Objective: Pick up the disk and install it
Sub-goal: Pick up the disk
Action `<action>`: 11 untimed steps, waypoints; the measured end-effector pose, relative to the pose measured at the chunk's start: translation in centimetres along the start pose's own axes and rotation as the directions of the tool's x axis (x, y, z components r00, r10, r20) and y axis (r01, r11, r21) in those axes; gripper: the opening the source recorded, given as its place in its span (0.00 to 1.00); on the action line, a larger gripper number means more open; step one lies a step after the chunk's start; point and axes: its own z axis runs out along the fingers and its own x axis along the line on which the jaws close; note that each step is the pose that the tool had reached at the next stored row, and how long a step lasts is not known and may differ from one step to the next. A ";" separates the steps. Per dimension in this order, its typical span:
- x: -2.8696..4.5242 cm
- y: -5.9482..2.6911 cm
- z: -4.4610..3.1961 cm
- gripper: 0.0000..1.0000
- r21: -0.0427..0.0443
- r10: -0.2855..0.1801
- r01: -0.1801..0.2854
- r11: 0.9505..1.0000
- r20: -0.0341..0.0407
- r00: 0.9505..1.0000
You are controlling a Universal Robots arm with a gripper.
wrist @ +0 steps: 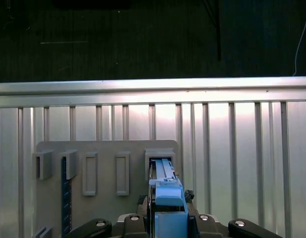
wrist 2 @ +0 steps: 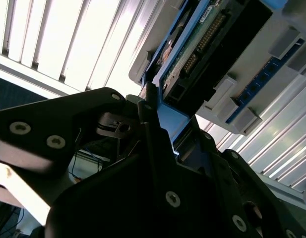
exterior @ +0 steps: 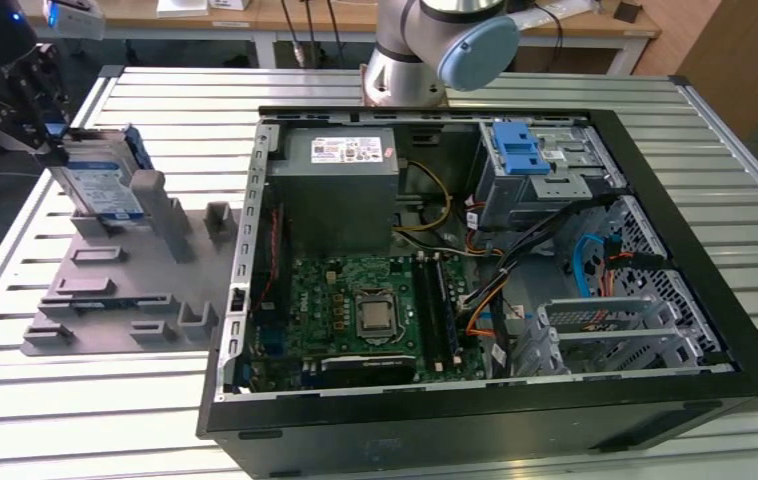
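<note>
Grey plastic makes up the plate (exterior: 112, 300) that lies on the slatted table (exterior: 86, 420) in the exterior view, at nine o'clock from the open case (exterior: 486, 430). The disk (exterior: 102, 185) stands on edge at the plate's far end, about ten o'clock in that view, its label facing the camera. The gripper (exterior: 56, 150) comes onto its upper edge from the eleven o'clock side, and the arm (exterior: 413, 50) rises behind the case at twelve. Whether the disk rests in its slot or hangs just clear cannot be told there. The second wrist view adds the grip itself. Black fingers (wrist 2: 149, 111) of the gripper (wrist 2: 175, 126) are clamped on the disk's (wrist 2: 212, 44) blue rail, and its green board and connector pins show. The first wrist view looks along the disk's (wrist: 165, 181) thin edge from the gripper (wrist: 167, 218). It shows the plate's (wrist: 108, 153) row of slots beside the disk.
</note>
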 end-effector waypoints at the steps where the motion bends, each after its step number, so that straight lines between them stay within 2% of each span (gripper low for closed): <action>1: 0.00 0.00 -0.04 0.36 0.000 0.000 0.000 1.000 0.000 1.000; 11: 0.00 0.00 -0.31 0.36 0.000 0.000 0.000 1.000 0.000 1.000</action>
